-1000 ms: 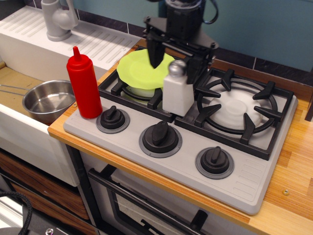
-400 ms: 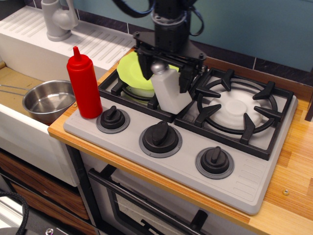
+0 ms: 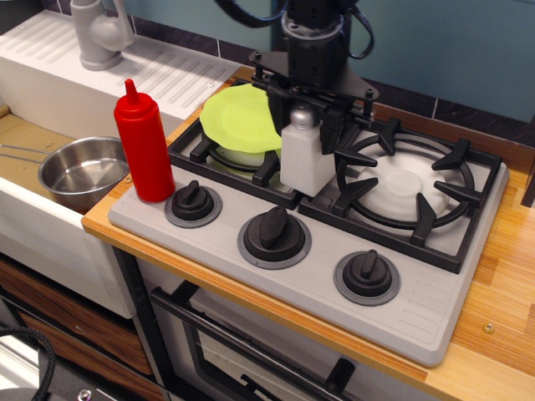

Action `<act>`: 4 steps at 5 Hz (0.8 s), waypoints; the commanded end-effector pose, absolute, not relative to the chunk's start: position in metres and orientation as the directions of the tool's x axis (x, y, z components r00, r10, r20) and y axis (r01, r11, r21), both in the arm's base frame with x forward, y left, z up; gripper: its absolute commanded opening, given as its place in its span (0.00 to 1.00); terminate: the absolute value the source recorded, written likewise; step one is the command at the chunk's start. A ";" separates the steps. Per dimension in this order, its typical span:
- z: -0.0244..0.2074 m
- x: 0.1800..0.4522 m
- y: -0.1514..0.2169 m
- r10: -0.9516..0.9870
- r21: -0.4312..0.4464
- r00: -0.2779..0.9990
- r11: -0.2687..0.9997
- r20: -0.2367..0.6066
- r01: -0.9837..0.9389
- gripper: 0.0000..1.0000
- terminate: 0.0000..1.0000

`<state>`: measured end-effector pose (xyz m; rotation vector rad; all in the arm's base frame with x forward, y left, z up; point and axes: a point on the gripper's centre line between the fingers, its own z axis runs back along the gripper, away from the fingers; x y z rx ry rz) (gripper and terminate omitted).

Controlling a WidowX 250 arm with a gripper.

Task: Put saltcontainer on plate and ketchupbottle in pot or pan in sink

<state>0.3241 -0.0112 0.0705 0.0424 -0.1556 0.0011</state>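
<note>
The saltcontainer (image 3: 307, 158) was a white, tapered, square-sided shaker with a round silver ball cap, standing upright on the black grate between the two burners. The black end effector (image 3: 304, 115) hung right over it, one finger on each side of the cap; whether the fingers actually gripped the cap could not be told. Just behind and to the left, the plate (image 3: 238, 119), a smooth lime-green plastic round with a wavy rim, lay on the rear-left burner, its right edge hidden behind the end effector.

The ketchupbottle (image 3: 142, 144), glossy red plastic with a pointed nozzle, stood upright at the front-left corner of the grey stove top (image 3: 418, 313), beside the leftmost of three black knobs (image 3: 275, 233). Left of it and lower down, the pot (image 3: 81, 172) of shiny stainless steel sat in the white sink (image 3: 42, 238), with thin wire handles running off the left edge. A ribbed white drainboard (image 3: 155, 71) and a grey faucet (image 3: 99, 33) lay behind.

The right burner (image 3: 407, 189) held a bare white disc under its black grate. The wooden worktop (image 3: 501, 317) showed along the stove's right side and front edge.
</note>
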 end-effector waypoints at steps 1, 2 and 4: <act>0.096 0.328 -0.020 -0.001 0.044 0.988 0.999 0.154 -0.005 0.00 0.00; 0.113 0.324 -0.021 -0.002 0.057 0.991 0.998 0.136 -0.006 0.00 0.00; 0.134 0.326 -0.010 -0.050 0.106 0.976 0.994 0.210 0.028 0.00 0.00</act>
